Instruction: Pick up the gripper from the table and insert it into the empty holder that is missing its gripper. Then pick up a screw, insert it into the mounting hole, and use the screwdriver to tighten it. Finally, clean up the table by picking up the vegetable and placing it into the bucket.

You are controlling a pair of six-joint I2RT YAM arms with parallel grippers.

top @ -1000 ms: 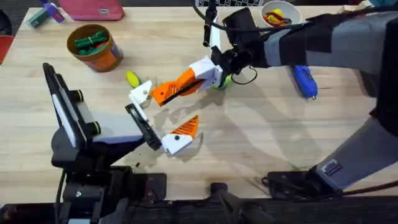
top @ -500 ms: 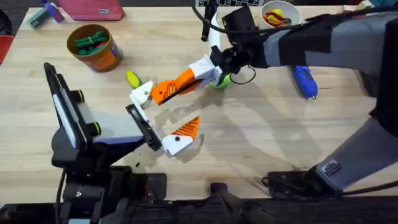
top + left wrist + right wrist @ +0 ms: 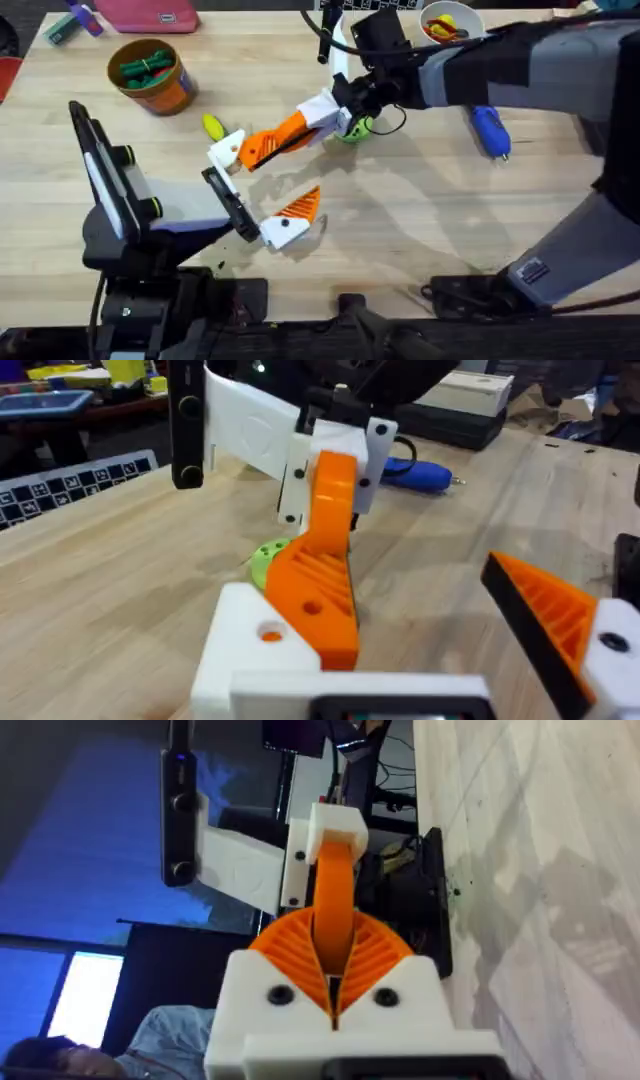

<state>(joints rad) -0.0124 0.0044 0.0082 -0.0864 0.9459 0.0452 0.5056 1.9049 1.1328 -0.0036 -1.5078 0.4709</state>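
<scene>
The small orange gripper (image 3: pixel 270 144) hangs slanted above the table, and my right gripper (image 3: pixel 305 125) is shut on its far end. In the right wrist view my orange ribbed pads (image 3: pixel 290 945) clamp the gripper (image 3: pixel 335 890). Its lower end rests against the white holder (image 3: pixel 228 148) on my left arm; whether the gripper (image 3: pixel 325 595) is seated in the holder (image 3: pixel 250 650) I cannot tell. My left gripper (image 3: pixel 262 188) stands open, its other finger (image 3: pixel 550 615) carrying its wedge. The yellow vegetable (image 3: pixel 213 126) lies beside the holder. The blue screwdriver (image 3: pixel 490 130) lies far right. The bucket (image 3: pixel 150 75) stands far left. A screw is too small to make out.
A green disc (image 3: pixel 352 128) lies under my right gripper. A white bowl (image 3: pixel 450 22) with red and yellow bits stands at the back right. Dark green toy pieces sit inside the bucket. A pink case (image 3: pixel 150 14) lies on the back edge. Bare wood stretches across the front right.
My right gripper has nudged the orange gripper slightly to the left and farther away, against the holder. The left arm has stayed still.
</scene>
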